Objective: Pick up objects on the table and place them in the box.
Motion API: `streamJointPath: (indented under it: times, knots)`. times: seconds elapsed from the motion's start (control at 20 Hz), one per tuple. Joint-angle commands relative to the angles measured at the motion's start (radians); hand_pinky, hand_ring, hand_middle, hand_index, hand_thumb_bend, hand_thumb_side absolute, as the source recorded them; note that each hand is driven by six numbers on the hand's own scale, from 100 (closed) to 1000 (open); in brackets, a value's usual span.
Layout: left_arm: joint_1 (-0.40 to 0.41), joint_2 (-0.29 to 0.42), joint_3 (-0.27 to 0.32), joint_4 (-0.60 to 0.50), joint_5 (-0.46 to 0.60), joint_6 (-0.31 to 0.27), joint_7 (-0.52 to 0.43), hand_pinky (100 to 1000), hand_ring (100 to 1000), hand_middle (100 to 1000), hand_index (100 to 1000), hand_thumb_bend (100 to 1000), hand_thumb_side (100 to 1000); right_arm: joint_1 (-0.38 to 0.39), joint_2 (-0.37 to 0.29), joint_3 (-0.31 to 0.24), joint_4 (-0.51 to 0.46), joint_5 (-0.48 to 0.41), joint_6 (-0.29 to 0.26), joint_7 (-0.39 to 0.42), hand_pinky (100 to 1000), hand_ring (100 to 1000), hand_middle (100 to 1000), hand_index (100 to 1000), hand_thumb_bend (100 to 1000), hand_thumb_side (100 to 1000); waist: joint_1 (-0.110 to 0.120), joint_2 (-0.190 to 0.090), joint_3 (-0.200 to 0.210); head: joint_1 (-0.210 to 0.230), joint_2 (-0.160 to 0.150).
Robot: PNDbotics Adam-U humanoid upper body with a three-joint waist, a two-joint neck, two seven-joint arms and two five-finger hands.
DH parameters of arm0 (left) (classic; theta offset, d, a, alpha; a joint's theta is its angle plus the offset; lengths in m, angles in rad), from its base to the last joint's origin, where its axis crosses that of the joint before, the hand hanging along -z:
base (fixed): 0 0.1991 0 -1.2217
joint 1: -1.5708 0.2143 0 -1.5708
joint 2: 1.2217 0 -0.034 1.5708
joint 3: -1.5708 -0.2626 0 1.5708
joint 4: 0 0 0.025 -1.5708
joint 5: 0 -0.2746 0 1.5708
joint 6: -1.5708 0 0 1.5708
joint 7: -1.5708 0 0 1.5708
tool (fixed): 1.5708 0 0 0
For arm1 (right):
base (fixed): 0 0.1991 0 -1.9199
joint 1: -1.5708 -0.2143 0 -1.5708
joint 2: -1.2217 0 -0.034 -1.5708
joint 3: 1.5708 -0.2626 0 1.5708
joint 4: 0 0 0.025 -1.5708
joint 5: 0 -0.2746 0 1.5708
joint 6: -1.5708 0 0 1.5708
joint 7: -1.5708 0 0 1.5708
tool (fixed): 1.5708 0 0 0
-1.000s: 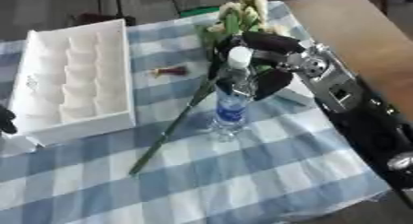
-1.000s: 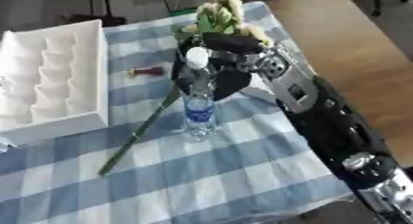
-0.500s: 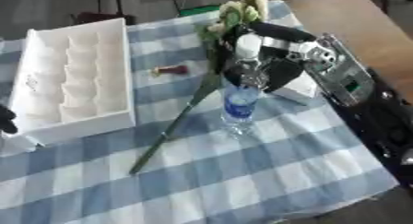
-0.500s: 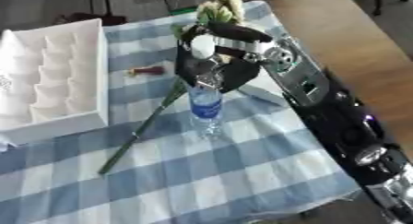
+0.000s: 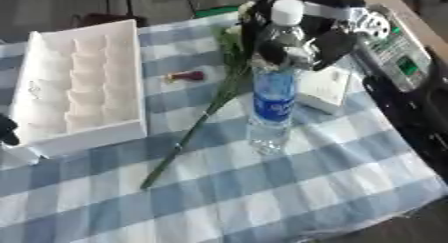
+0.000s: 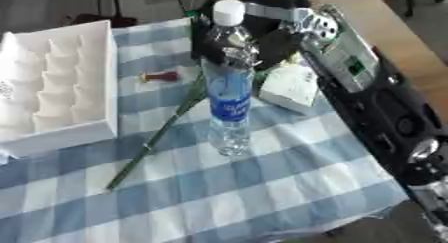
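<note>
A clear water bottle (image 5: 273, 94) with a blue label and white cap stands upright in the middle, its cap high toward the camera. My right hand (image 5: 325, 33) comes in from the upper right with its dark fingers curled round the bottle's shoulder just below the cap. A long-stemmed flower (image 5: 203, 122) with pale blossoms lies slanted on the checked cloth, partly behind the bottle. Beside the stem lies a small red thing (image 5: 186, 76). The white box (image 5: 74, 89) with several compartments sits at the left. A dark bit of my left hand (image 5: 7, 131) shows at the left edge.
A white card-like packet (image 6: 289, 87) lies under my right forearm. The blue-and-white checked cloth (image 5: 289, 192) covers the table, with bare brown wood (image 6: 385, 22) at the right. The table's near edge runs along the lower right.
My right hand has closed round the bottle's neck, and the bottle has risen toward the camera and shifted slightly right. The flower, red thing and box have stayed put.
</note>
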State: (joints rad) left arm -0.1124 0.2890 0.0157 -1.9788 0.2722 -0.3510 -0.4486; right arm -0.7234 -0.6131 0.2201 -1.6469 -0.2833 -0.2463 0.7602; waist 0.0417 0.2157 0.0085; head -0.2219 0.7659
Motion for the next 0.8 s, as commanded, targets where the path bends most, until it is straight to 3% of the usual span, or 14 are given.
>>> streamJointPath:
  times: [0.05,0.5,0.8]
  knots:
    - [-0.012,0.015,-0.002,-0.021,0.009,-0.001,-0.006,448,577,713,703,169,804,-0.042,-0.043,-0.03,0.0,-0.039,0.033,-0.012,100,323,383,367,100,415,-0.002,-0.01,0.007,-0.006,0.004]
    - [-0.068,0.008,-0.019,-0.021,0.048,0.007,-0.006,444,575,711,702,177,782,-0.111,-0.046,-0.046,0.118,0.003,0.028,-0.043,100,322,378,363,100,415,-0.01,0.02,0.077,-0.036,0.004]
    - [-0.124,0.001,-0.05,-0.021,0.092,0.013,-0.024,445,572,709,702,183,749,-0.153,-0.039,-0.063,0.195,0.035,0.019,-0.08,100,322,377,361,100,428,-0.028,0.039,0.159,-0.055,-0.016]
